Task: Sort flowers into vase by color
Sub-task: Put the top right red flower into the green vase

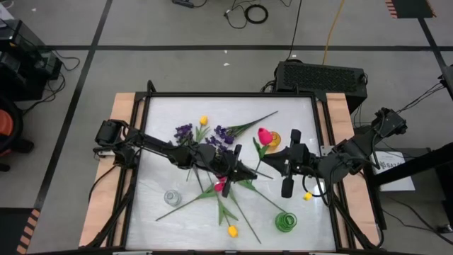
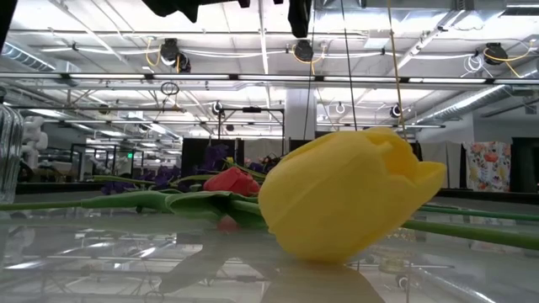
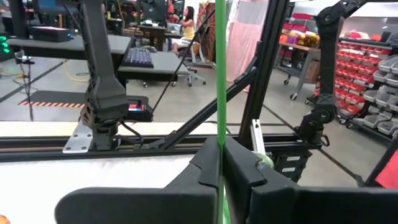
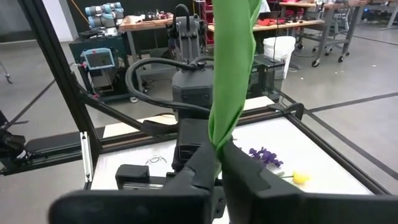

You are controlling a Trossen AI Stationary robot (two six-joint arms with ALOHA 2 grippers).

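A pink-red tulip (image 1: 265,136) is held between my two grippers near the table's middle, and both stand above the table. My left gripper (image 1: 248,173) is shut on its thin green stem (image 3: 220,74). My right gripper (image 1: 274,157) is shut on a green leaf (image 4: 231,56) of the same flower. A second red tulip (image 1: 221,184) lies under my left arm. Yellow tulips (image 1: 204,120) (image 1: 232,231) and purple sprigs (image 1: 185,132) (image 1: 223,134) lie flat on the table. The near yellow tulip fills the low view (image 2: 345,198). My left gripper pinches the tulip's thin stem (image 3: 220,127) between its two shut fingers, which lie across it. The stem runs straight on past the fingertips, clear of the table. My right gripper pinches a folded green leaf (image 4: 222,127) between its two shut fingers, coming from the table's right side. The leaf rises past the fingertips.
A green vase (image 1: 286,222) stands at the near right and a clear glass vase (image 1: 172,197) at the near left. An orange vase (image 1: 275,139) stands just behind the held tulip. A small yellow piece (image 1: 308,196) shows at the right. Long stems cross the table's middle.
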